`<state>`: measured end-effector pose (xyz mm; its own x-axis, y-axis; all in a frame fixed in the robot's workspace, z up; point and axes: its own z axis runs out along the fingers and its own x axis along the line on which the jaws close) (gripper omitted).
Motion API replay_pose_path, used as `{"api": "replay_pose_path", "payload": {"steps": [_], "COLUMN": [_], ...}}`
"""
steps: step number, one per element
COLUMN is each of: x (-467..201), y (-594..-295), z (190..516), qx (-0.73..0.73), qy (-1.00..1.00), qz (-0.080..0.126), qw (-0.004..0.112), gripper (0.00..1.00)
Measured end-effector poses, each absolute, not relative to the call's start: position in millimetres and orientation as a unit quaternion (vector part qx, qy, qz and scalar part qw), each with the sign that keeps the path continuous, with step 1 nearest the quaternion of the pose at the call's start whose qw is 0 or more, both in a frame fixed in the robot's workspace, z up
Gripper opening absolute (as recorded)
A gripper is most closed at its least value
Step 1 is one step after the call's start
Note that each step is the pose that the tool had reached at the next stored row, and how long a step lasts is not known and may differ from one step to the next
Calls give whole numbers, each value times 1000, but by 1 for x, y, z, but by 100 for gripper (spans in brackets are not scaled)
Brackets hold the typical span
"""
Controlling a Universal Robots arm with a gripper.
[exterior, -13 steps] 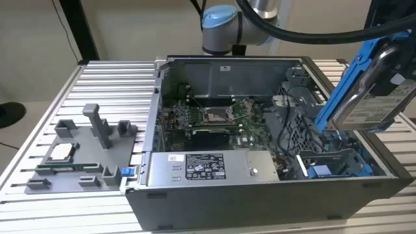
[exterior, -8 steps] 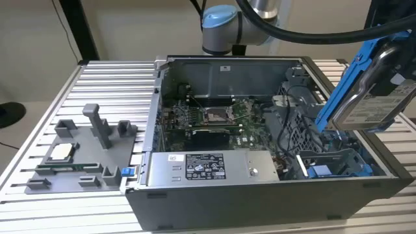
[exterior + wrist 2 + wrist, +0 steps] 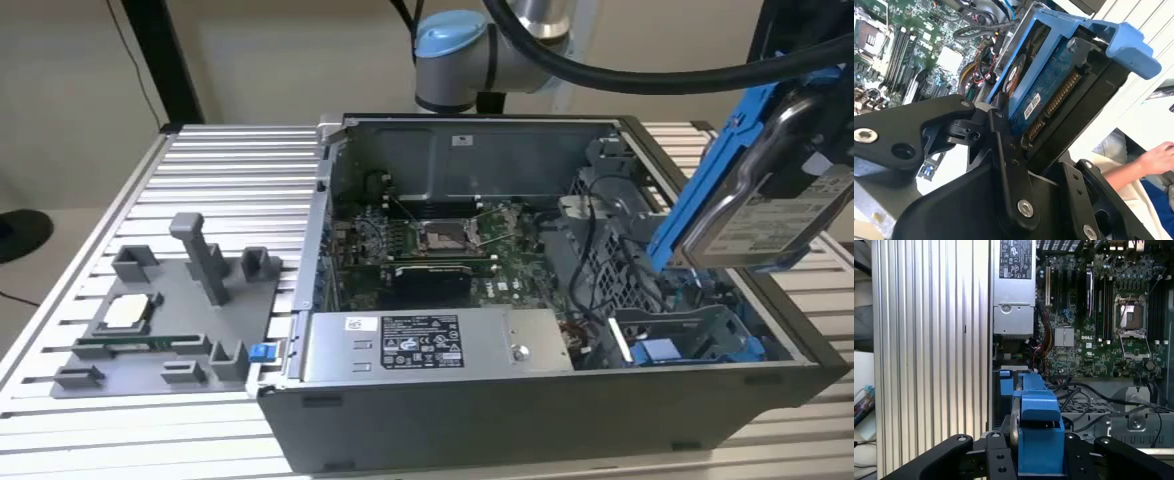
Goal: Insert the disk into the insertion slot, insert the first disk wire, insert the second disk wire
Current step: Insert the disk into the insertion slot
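Gripper [image 3: 1036,456] pinching the disk [image 3: 754,215], held above the case [image 3: 534,420] at the exterior view's right. Disk long axis steeply tilted, near on end. The insertion slot [image 3: 674,322] lies below it, slightly toward the exterior view's left. Not seated yet.

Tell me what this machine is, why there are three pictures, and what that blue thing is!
It is a robot arm working over an open computer that lies on a ribbed metal table. One picture comes from a camera standing off to the side. The other two come from cameras riding near the arm's wrist, so they look past its black pincer. The pincer is clamped on the blue thing: a disk, a silver metal drive in a blue plastic frame, held tilted above the computer. Its slot lies below, inside the computer. A grey holder with small parts sits on the table.
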<state>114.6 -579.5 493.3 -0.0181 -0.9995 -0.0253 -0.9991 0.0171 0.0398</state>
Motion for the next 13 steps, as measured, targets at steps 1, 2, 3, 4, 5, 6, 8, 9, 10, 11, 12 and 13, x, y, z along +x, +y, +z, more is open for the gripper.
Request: {"api": "replay_pose_path", "payload": {"steps": [1,2,3,4,5,6,8,9,10,11,12,13], "x": [115,115,115,115,115,115,115,115,115,115,115,115], "y": [-580,-581,-582,-583,-584,-585,-586,-587,-587,-588,-588,-589], "z": [493,493,492,491,490,488,485,483,481,479,477,476], "qx": [701,701,701,700,700,700,700,700,700,700,700,700], "qy": [-713,-713,-713,-713,-713,-713,-713,-713,-713,-713,-713,-713], "qz": [-23,-23,-23,-23,-23,-23,-23,-23,-23,-23,-23,-23], "qw": [5,5,5,5,5,5,5,5,5,5,5,5], "gripper": [0,0,0,0,0,0,0,0,0,0,0,0]}}
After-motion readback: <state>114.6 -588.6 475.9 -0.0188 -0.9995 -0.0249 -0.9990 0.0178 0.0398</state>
